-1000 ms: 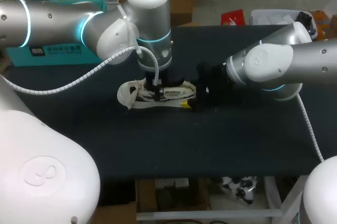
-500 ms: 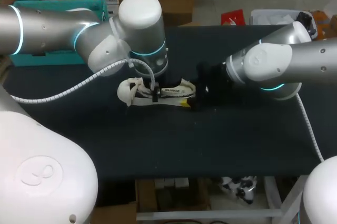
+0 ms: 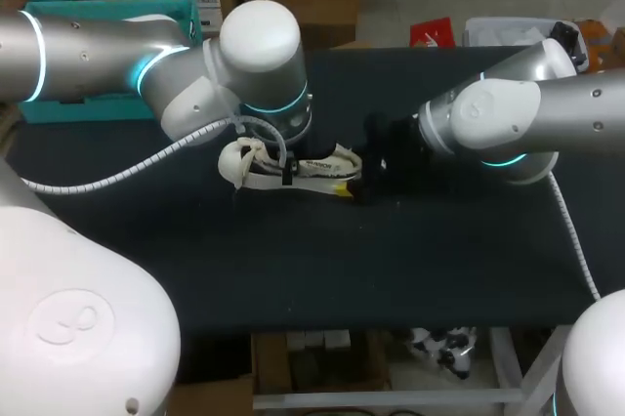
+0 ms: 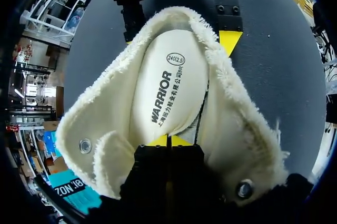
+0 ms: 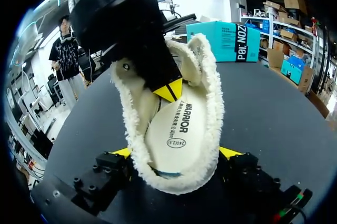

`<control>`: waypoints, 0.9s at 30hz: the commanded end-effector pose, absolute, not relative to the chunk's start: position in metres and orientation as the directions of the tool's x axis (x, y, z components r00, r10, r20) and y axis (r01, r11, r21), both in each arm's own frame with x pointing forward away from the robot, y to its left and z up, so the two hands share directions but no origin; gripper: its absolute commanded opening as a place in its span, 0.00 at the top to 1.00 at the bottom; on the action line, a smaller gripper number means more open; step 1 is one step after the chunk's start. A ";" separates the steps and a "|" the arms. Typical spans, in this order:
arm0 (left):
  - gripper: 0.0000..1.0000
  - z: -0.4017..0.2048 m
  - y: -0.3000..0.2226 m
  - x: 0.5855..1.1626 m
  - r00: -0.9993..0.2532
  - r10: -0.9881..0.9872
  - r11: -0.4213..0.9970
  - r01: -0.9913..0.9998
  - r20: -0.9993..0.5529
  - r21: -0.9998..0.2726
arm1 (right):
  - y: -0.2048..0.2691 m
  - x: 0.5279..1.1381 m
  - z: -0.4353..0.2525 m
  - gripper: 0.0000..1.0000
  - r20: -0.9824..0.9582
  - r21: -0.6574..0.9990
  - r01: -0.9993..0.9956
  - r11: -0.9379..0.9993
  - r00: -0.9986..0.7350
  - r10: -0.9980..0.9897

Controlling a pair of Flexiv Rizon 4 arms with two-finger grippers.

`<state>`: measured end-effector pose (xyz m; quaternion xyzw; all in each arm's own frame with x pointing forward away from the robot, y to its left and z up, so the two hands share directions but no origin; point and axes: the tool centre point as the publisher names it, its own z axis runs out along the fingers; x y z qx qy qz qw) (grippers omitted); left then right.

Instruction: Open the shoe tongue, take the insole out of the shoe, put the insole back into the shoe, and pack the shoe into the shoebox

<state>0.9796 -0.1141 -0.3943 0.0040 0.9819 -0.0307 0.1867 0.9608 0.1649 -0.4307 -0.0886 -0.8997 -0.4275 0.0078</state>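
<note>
Flanking the shoe [image 5: 210,108], right fingers [image 5: 230,152] clamp its heel (left fingers [image 4: 180,141], closed, touch the insole [image 4: 168,87]).

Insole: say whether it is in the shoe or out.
In. The cream printed insole lies flat on the bottom of the cream fleece-lined shoe, its walls all around it.

My left arm [image 3: 146,64] comes in from the side and bends down at the wrist. My left jaws point down at a slant, yellow fingertips [image 4: 160,141] pressed together. My right arm [image 3: 547,113] lies low and level. My right jaws stand wide, clamping the shoe [image 5: 213,113] at its heel from both sides.
</note>
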 end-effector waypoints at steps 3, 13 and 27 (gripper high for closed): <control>1.00 -0.437 -0.117 1.022 -0.929 -0.007 0.996 0.026 -0.370 -0.085 | 0.164 0.954 -0.435 1.00 0.093 0.769 0.163 0.618 -0.985 0.144; 1.00 -0.390 -0.124 0.998 -0.928 -0.006 0.989 0.051 -0.374 -0.140 | 0.164 0.954 -0.435 1.00 0.093 0.769 0.163 0.618 -0.985 0.144; 1.00 -0.355 -0.130 0.971 -0.954 -0.012 0.967 0.066 -0.300 -0.247 | 0.164 0.954 -0.435 1.00 0.093 0.769 0.163 0.618 -0.985 0.144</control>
